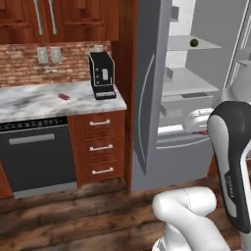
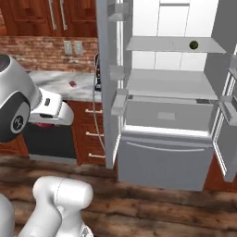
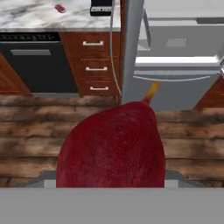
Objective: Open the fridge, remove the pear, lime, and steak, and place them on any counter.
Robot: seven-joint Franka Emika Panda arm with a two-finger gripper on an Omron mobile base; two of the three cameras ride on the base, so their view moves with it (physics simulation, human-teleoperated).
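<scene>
The fridge [image 2: 162, 152] stands open, its left door [image 1: 147, 98] swung out beside the counter [image 1: 29, 103]. My gripper [image 1: 200, 128] is shut on the dark red pear [image 3: 111, 144], which looms large in the hand view with its stem pointing at the fridge; the fingertips are hidden behind it. The gripper hangs above the wood floor in front of the fridge. The lime [image 2: 193, 45] rests on an upper fridge shelf, also seen as the lime [image 1: 194, 42]. The steak [image 1: 63, 96] lies on the marble counter, left of the coffee machine.
A black coffee machine [image 1: 102, 76] stands at the counter's right end by the fridge door. Below the counter are a dark dishwasher [image 1: 34, 157] and wood drawers [image 1: 100, 147]. The right fridge door [image 2: 229, 111] stands open at the far right.
</scene>
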